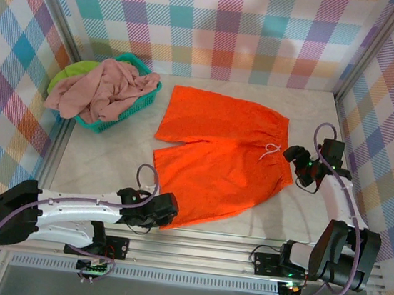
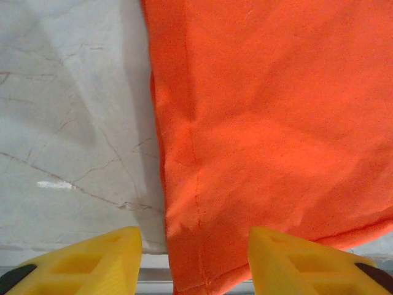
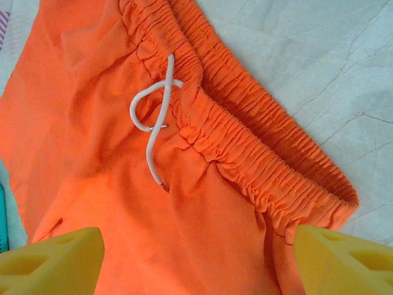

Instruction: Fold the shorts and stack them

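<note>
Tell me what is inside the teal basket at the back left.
The pink shorts lie heaped in the basket, spilling over its rim. A lime green cloth peeks out beneath them at the far left. Anything lower down is covered by the pink heap.

Both arms are the same build. The left arm and the right arm have glossy white link shells with chunky black joint housings at the bends, and each ends in a fat black base block. A lilac cable loops off the left one, and a second cable in the same colour arcs off the right. There's a tiny green light on the right arm's black end. The left claw has bright yellow plastic fingers with moulded triangular recesses and black bits at the outer corners. The right claw has matching yellow fingertips.
</note>
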